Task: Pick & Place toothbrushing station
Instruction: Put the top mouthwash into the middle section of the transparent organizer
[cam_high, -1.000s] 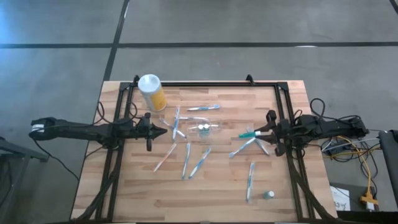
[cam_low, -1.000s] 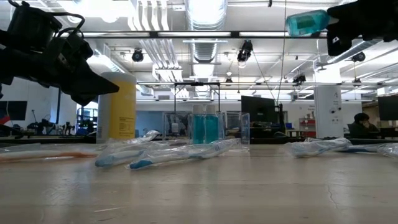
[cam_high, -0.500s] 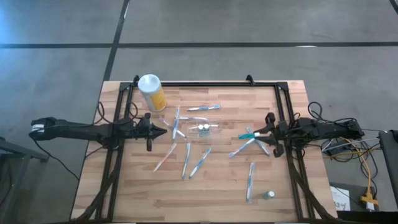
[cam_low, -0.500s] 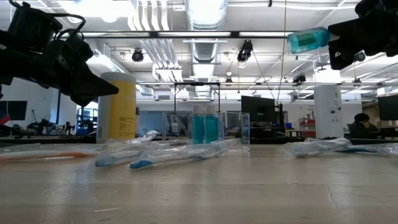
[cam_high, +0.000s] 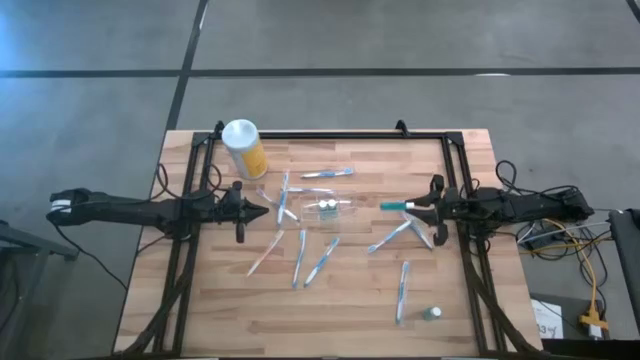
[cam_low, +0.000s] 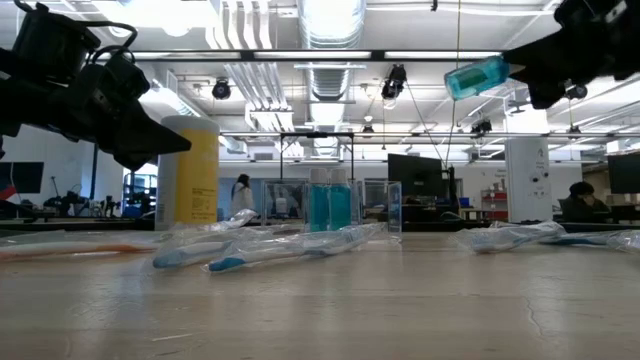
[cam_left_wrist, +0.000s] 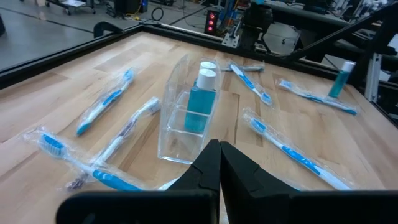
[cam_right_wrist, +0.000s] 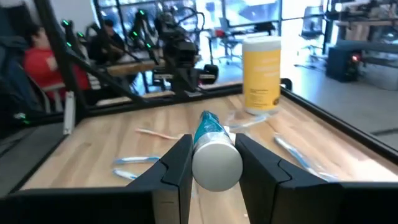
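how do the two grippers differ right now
The right gripper is shut on a teal tube with a white cap, held in the air over the table's right side; the left gripper is shut and holds nothing. The right one points toward the clear holder from farther off; the left sits nearer it. Both hang above the table.

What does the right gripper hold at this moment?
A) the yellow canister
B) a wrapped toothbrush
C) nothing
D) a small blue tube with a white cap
D: the right gripper is shut on the small blue tube, held up in the air above the table.
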